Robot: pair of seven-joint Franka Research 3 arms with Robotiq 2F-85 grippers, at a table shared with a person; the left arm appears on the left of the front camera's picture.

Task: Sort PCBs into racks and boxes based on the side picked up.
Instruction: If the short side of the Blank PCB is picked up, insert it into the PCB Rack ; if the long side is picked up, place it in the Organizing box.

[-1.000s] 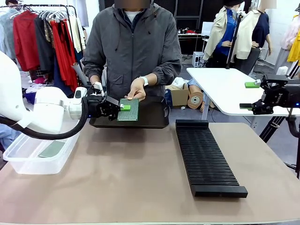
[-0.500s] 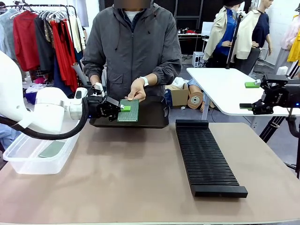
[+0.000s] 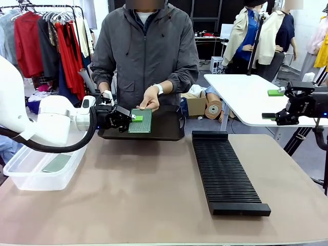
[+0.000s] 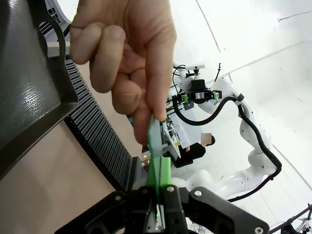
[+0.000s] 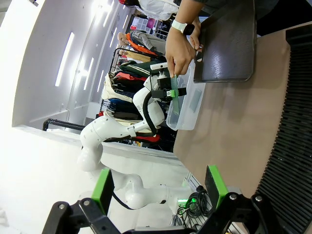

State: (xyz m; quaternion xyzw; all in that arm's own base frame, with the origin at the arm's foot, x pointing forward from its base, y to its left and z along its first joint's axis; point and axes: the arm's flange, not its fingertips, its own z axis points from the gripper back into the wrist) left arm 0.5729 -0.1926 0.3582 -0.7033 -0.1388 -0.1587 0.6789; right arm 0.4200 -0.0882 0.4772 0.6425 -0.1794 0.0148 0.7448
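Observation:
A green PCB (image 3: 142,122) stands upright over the flat black tray (image 3: 164,129). My left gripper (image 3: 134,118) is shut on its left edge, while the person's hand (image 3: 150,98) pinches its top. In the left wrist view the PCB (image 4: 154,139) shows edge-on between my shut green pads (image 4: 165,171), under the person's fingers (image 4: 141,73). My right gripper (image 3: 275,105) hangs open at the far right, above a white side table; its open jaws (image 5: 158,195) hold nothing. The black ribbed rack (image 3: 225,171) lies right of centre. The clear box (image 3: 31,177) at the left holds one PCB (image 3: 56,163).
The tan table (image 3: 143,195) has free room between box and rack. The person stands at the far edge behind the tray. A white side table (image 3: 241,97) and clothes rails stand beyond.

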